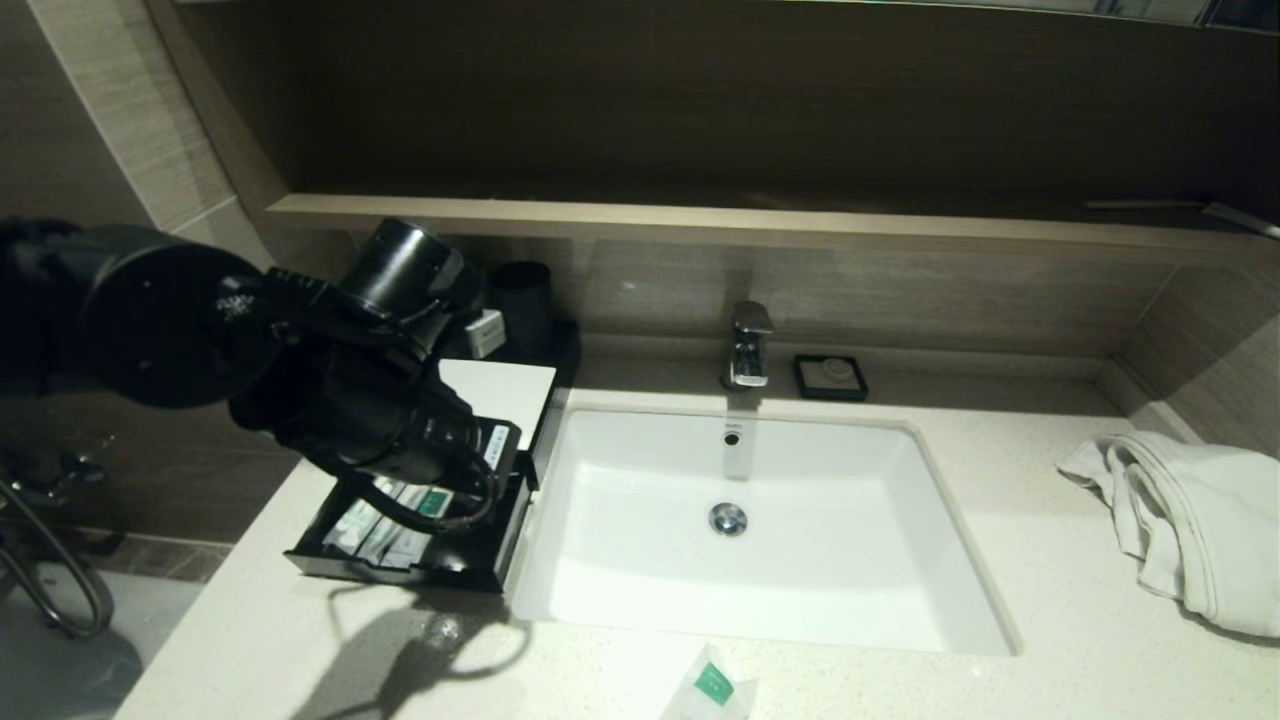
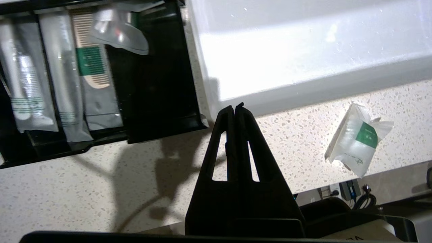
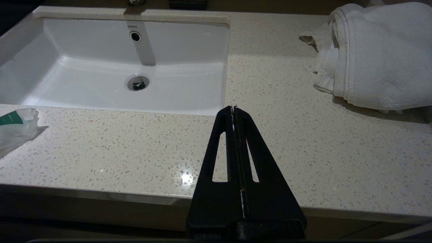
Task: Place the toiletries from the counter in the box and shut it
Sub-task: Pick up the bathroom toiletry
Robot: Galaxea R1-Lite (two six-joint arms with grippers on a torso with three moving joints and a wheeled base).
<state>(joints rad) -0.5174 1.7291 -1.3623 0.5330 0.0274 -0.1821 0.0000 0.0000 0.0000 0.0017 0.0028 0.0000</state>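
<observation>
At the left of the head view you see the left arm reaching over the box (image 1: 470, 560), whose black drawer stands pulled out beside the sink (image 1: 960, 560); the gripper itself is hidden behind the wrist there. Several wrapped toiletries (image 1: 385, 520) lie in the drawer under the arm. At the bottom centre of that frame one packet (image 1: 712, 688) with a green mark lies on the counter (image 1: 1050, 660), well apart from the arm, in front of the sink. A white towel (image 1: 1190, 520) sits at the right.

Low in the middle of the left wrist view, you find the left gripper (image 2: 235, 107) with its fingers pressed flat together and nothing between them, above bare counter near the sink's edge. The open drawer (image 2: 162, 114) fills the upper left of that frame, with long packs (image 2: 64, 87) lined up side by side (one shows a comb). The loose packet (image 2: 357, 141) lies at the right of the frame, well away from the fingertips.

Across the right wrist view, the right gripper (image 3: 234, 108) is closed as well and empty, hanging over the counter's front. You see the packet (image 3: 15, 126) at the frame's left edge, far from it, and the towel (image 3: 374, 57) in the upper right.
</observation>
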